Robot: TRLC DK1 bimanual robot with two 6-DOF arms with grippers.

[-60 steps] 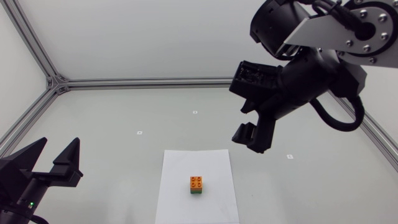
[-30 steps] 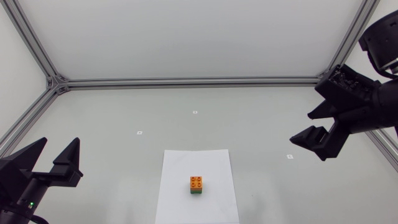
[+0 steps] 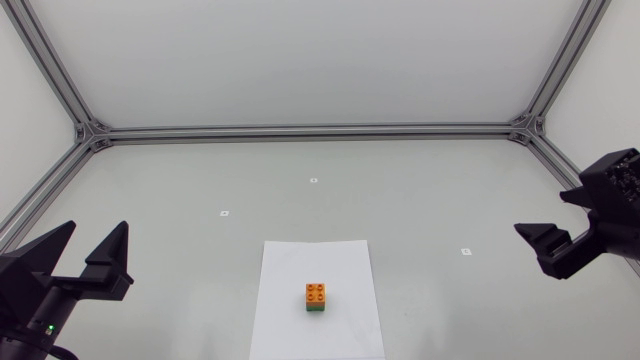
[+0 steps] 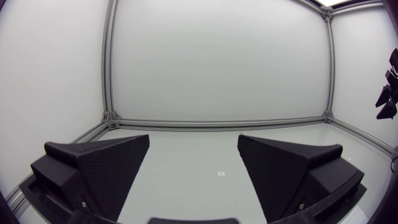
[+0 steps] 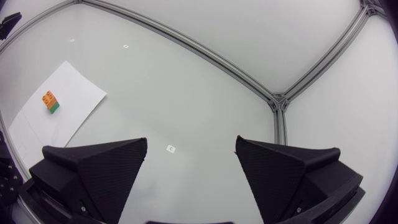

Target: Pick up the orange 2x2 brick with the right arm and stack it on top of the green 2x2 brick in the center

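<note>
Here, at the left of the head view, the left gripper (image 3: 99, 228) sits by the near left corner of the table (image 3: 420, 200). Its two fingers are spread wide and hold nothing, and its own wrist view shows the same broad gap between them. Further right, a white sheet (image 3: 290, 270) lies flat near the table's front edge, about midway across. On the near half of the sheet the orange brick (image 3: 316, 292) sits squarely on top of the green brick (image 3: 316, 308), studs up. From above, the green shows only as a thin band under the orange. Three small white markers (image 3: 313, 181) dot the tabletop: one beyond the sheet to its left, one further back near the middle, and one to the sheet's right. At the right edge of the head view the right gripper (image 3: 540, 212) points in toward the middle, well apart from the stack. Its fingers are parted wide with nothing in them. In the right wrist view the two bricks and the sheet lie far ahead of this gripper and off to one side, clear of both fingers.
</note>
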